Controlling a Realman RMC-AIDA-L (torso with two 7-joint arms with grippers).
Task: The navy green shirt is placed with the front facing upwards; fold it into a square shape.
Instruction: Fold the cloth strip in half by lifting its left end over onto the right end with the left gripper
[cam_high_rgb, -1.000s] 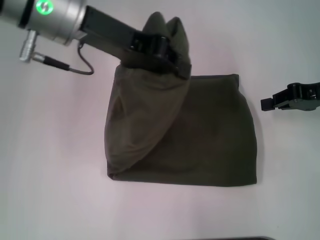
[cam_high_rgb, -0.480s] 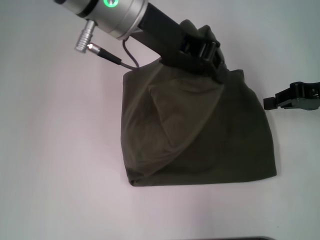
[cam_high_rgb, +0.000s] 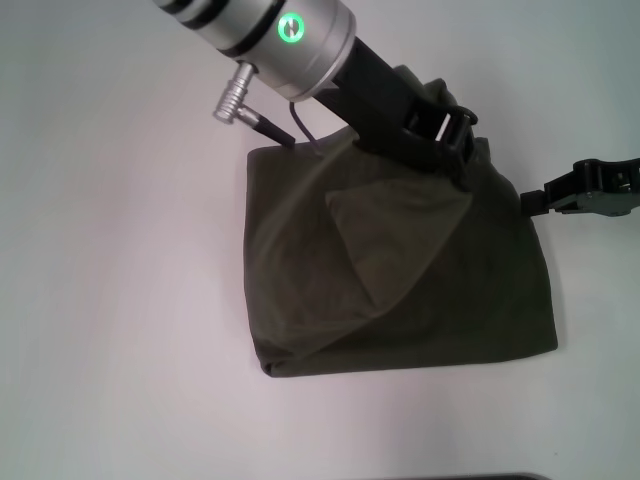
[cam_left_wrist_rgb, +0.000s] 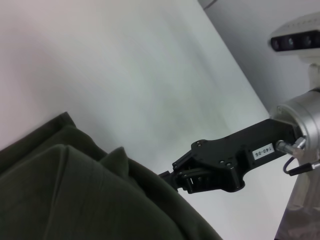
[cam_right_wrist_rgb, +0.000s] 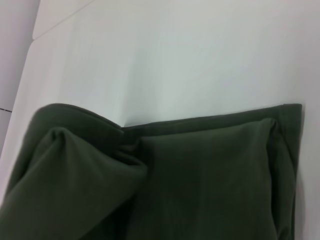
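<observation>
Head view: the left gripper (cam_high_rgb: 455, 135) reaches in from the upper left over a white table (cam_high_rgb: 120, 300), its silver wrist ring lit green and a grey cable plug hanging beside it. Its black fingers are clamped on a bunched upper edge of the navy green shirt (cam_high_rgb: 400, 290), holding that edge raised above the rest of the cloth. From the clamp a triangular fold of cloth hangs down and toward the arm's base side, lying over the flat layers below. The shirt itself sits directly beneath and just forward of this gripper as a compact, roughly four-sided bundle, its lower edge resting on the table.

The right gripper (cam_high_rgb: 535, 203) hovers at the shirt's upper right corner, just beside the left gripper and well below the raised edge. Its fingertips appear to touch the cloth border, though contact is hard to confirm; its fingers are closed.

Left wrist view: the shirt (cam_left_wrist_rgb: 75, 195) fills the near corner, with the right gripper (cam_left_wrist_rgb: 167, 176) meeting its edge.

Right wrist view: folded shirt layers (cam_right_wrist_rgb: 200, 175) lie flat, one corner lifted in a soft hump
</observation>
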